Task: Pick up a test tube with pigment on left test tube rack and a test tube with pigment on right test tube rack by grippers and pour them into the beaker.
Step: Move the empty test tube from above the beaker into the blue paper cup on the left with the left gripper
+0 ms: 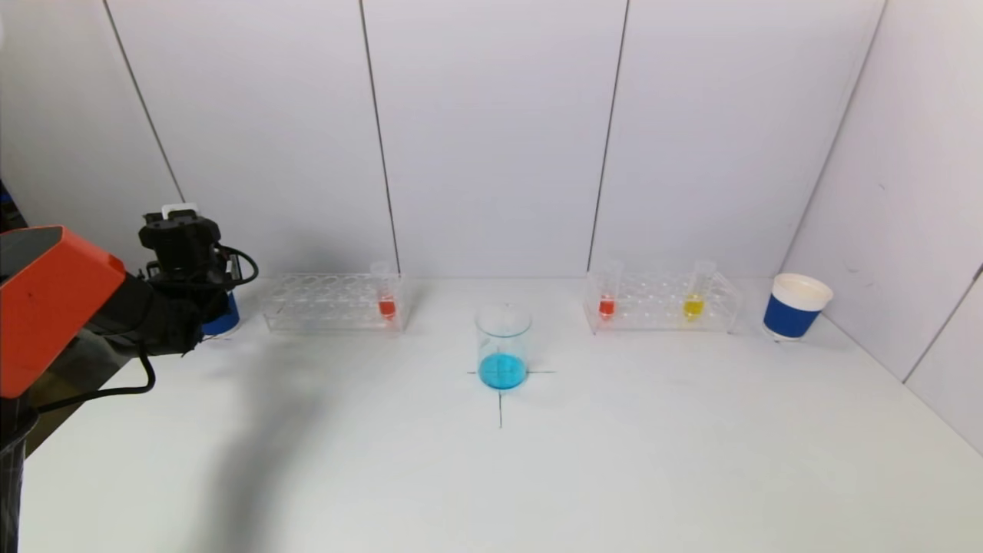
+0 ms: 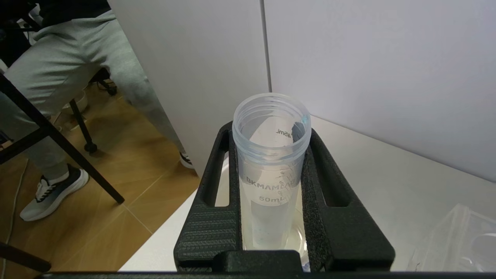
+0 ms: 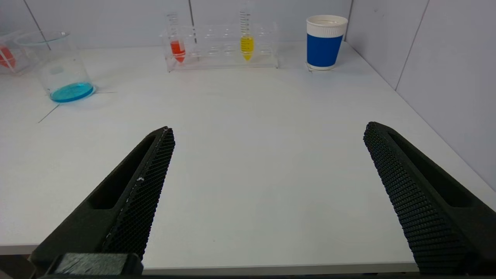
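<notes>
1. The white table [image 1: 614,461] carries everything; a thin black cross is drawn near its middle.
2. The left arm [image 1: 54,307], orange and black, reaches over the table's far left corner.
3. The left test tube rack [image 1: 322,303], clear plastic, stands along the far edge left of centre; the right test tube rack [image 1: 664,303] stands along the same edge right of centre.
4. A blue paper cup [image 1: 796,306] with a white rim stands near the far right corner, just beside the right rack. Another blue cup [image 1: 223,316] shows partly behind the left arm at the far left corner.
5. The beaker [image 1: 503,346] stands on the cross, between the racks and nearer the front, with blue liquid in its bottom.
6. The left gripper [image 2: 271,170] is clamped on an empty clear test tube [image 2: 271,155], upright above a cup at the far left corner.
7. The right gripper [image 3: 267,155] hovers over the table's near right edge, fingers spread wide, holding nothing.
8. A red tube [image 1: 386,296] sits in the left rack's right end. A second red tube [image 1: 607,296] sits in the right rack's left end, and a yellow tube [image 1: 695,296] stands farther right.
</notes>
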{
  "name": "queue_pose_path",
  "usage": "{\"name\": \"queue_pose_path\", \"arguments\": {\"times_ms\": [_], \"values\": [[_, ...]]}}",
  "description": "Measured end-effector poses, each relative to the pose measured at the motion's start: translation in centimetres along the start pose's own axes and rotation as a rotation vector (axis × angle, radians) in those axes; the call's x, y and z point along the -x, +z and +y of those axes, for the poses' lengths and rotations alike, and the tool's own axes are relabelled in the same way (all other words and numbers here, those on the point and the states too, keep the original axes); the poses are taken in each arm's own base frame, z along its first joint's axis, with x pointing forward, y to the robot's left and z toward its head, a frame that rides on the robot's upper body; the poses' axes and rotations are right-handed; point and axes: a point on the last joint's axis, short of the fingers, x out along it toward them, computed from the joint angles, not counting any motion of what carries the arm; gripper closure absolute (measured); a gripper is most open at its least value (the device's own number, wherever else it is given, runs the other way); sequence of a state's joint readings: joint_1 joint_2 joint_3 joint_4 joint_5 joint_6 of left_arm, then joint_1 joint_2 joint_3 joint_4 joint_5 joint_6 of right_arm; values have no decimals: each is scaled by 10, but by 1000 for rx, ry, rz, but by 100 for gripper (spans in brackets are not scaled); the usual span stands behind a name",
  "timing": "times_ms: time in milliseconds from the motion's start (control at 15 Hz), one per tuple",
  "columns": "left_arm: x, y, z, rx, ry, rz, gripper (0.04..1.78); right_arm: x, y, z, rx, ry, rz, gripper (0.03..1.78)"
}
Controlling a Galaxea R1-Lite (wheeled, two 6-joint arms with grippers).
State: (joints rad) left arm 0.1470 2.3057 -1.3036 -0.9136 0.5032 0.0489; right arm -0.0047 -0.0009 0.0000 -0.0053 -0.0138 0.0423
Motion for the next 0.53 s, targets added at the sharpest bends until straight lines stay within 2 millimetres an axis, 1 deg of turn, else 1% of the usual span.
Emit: {"name": "queue_pose_path", "arguments": {"times_ms": [533], "values": [[0,1,0,8,0,-1,135,0,0,0,0,0,0,4]]}}
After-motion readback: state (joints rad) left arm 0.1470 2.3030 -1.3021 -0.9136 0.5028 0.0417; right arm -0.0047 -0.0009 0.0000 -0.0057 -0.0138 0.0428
